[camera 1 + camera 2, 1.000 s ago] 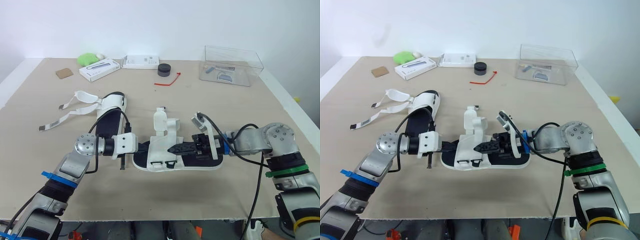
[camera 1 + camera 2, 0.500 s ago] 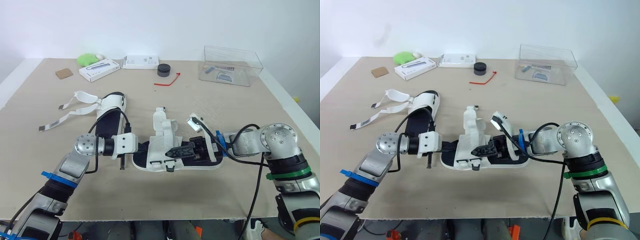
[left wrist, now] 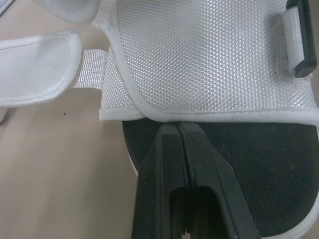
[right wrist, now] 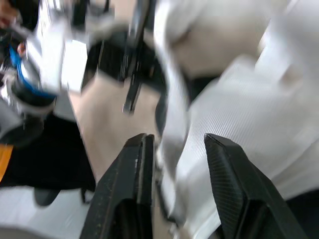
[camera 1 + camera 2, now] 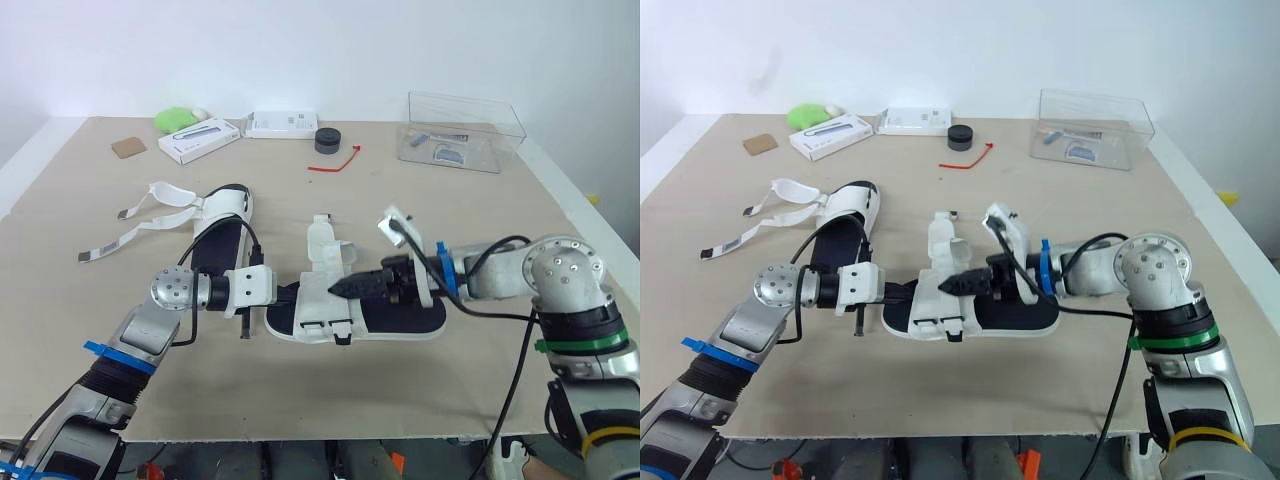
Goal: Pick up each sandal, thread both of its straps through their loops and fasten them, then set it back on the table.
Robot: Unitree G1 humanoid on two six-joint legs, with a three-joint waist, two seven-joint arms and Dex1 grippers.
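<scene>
While the second sandal [image 5: 222,228] lies untouched at about 10 o'clock from the table [image 5: 400,200] centre, with its loose straps [image 5: 150,205] spread flat toward 9 o'clock, the work goes on at the sandal [image 5: 390,318] near the 6 o'clock edge. The left gripper [image 5: 288,294] has not moved in the last second. It stays at the 9 o'clock end of this sandal, its fingers pressed fully together with nothing seen between them, the tips just against the hem of the white mesh upper [image 3: 209,55] and over the black insole. The change is on the other side. A second ago the right gripper [image 5: 340,289] was shut with its tip over the upper; now it has turned and partly opened, and its tip is still over the upper. Its fingers stand partly apart with a white edge between them, and it is not clear that they press on it. The white camera mount has turned together with it. The threading has probably begun, with one strap's end through its loop. The sandal rests on the table, its other strap [image 5: 322,240] lies free toward 12 o'clock, a black loop [image 3: 302,42] sits at the side of the upper, and neither strap looks fastened.
</scene>
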